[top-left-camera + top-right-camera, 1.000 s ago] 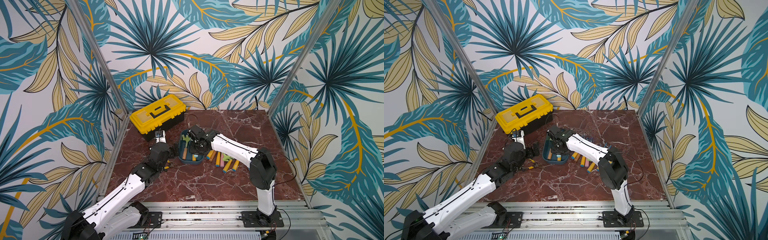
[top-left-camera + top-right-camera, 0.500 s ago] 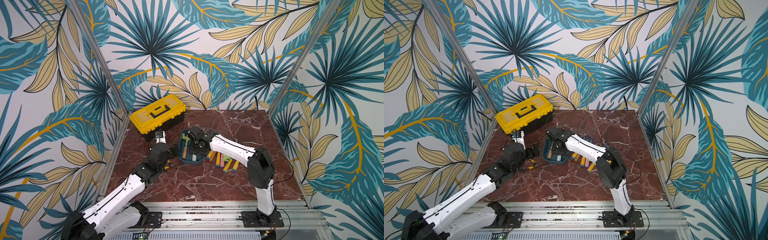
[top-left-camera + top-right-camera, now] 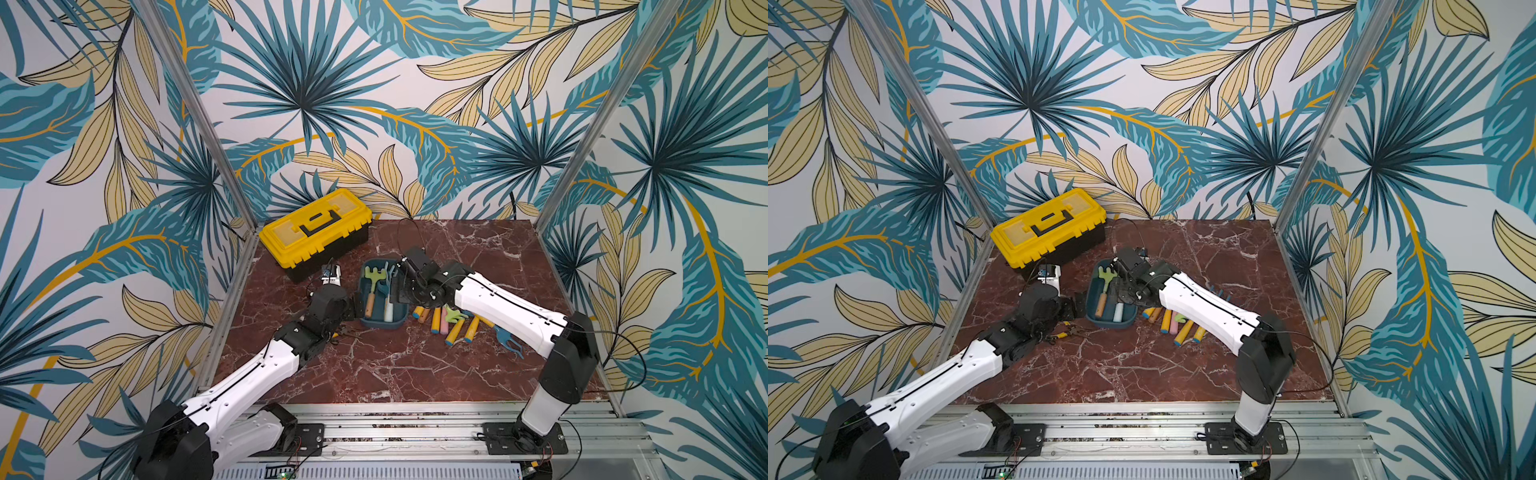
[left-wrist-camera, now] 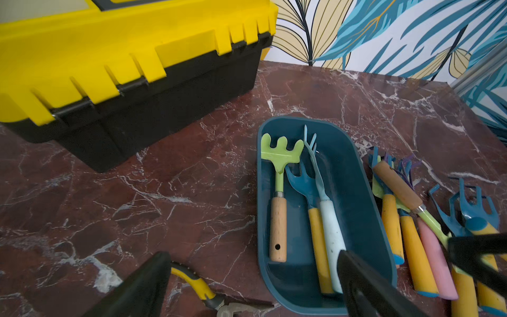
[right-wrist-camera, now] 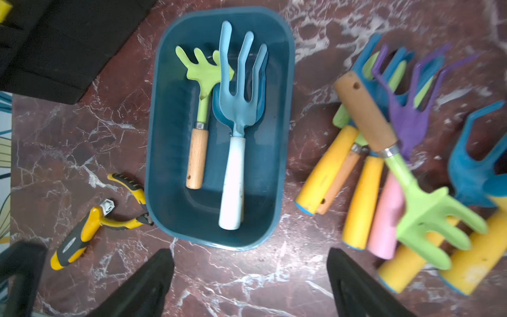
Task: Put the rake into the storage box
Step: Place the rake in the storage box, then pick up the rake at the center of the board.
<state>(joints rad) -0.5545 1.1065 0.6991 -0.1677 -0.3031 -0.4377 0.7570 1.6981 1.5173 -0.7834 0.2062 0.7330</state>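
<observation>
- Right gripper [image 5: 249,291] hangs over the storage box [image 5: 264,175], at the rim on the heap's side; its jaws are spread wide with nothing between them, and the black fingers [image 5: 142,285] frame bare marble.
- Left gripper [image 4: 252,296] is spread just as wide and is empty. It hangs at the box's opposite long side, above yellow-handled pliers [image 4: 192,282].
- The rake [image 5: 233,170] lies flat and lengthwise inside the box, free of both grippers. It has a pale blue three-pronged metal head and a smooth white handle.
- The right wrist view, looking down, shows the rake almost hiding a dark blue fork [image 4: 315,233]; the left wrist view shows that fork's yellow handle beneath it.
- A lime-green rake [image 5: 197,153] with a wooden handle lies alongside in the box.
- In the top right view the right wrist covers the rake's head; only the white handle shows.
- The box is glossy teal plastic, shallow, with rounded corners, on a red-brown, white-veined marble table [image 3: 415,365].
- A heap of tools [image 5: 362,197] lies just beside the box, with yellow and pink handles and purple and blue heads. The right forearm hides much of it in the top views.
- A yellow-lidded black toolbox [image 3: 316,226] stands behind, at the back-left corner.
</observation>
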